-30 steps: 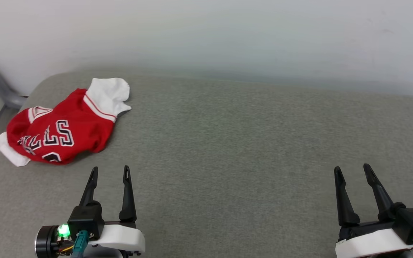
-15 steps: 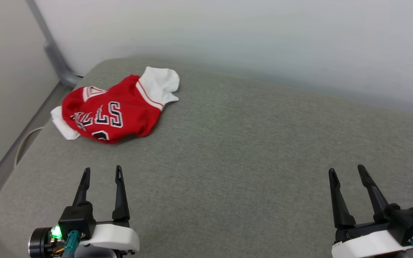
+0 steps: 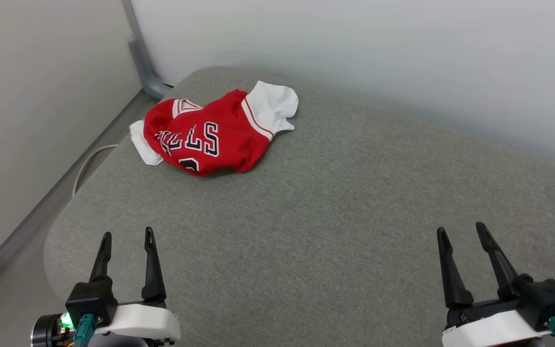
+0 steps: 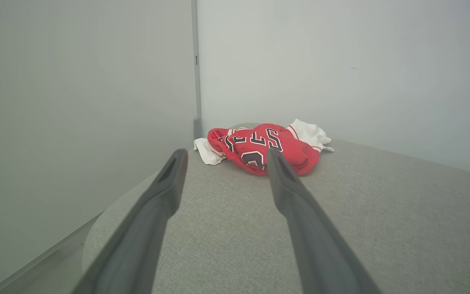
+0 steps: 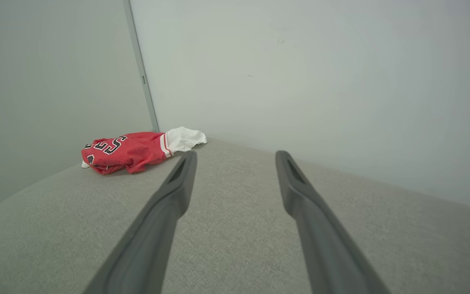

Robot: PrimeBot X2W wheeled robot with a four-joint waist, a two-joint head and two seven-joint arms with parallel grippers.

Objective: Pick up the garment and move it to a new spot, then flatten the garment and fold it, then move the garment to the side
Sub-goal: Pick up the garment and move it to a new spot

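The garment point(image 3: 210, 137), a red jersey T-shirt with white sleeves and black white-outlined lettering, lies crumpled near the far left corner of the grey cushioned surface point(image 3: 335, 202). It also lies ahead in the left wrist view point(image 4: 259, 147) and far left in the right wrist view point(image 5: 133, 151). My left gripper point(image 3: 128, 236) hovers open at the lower left, well short of the garment, with nothing between its fingers. My right gripper point(image 3: 460, 231) is open and empty at the lower right, far from the garment.
A pale wall point(image 3: 354, 58) runs behind the surface. A grey post point(image 3: 140, 58) rises at the corner beside the garment. The surface's rounded left edge point(image 3: 56, 231) drops to the floor, where a pale cable point(image 3: 87, 164) loops.
The head camera has swung left, so the whole scene shifts right in view. The garment has not moved on the surface. Both grippers stay open.
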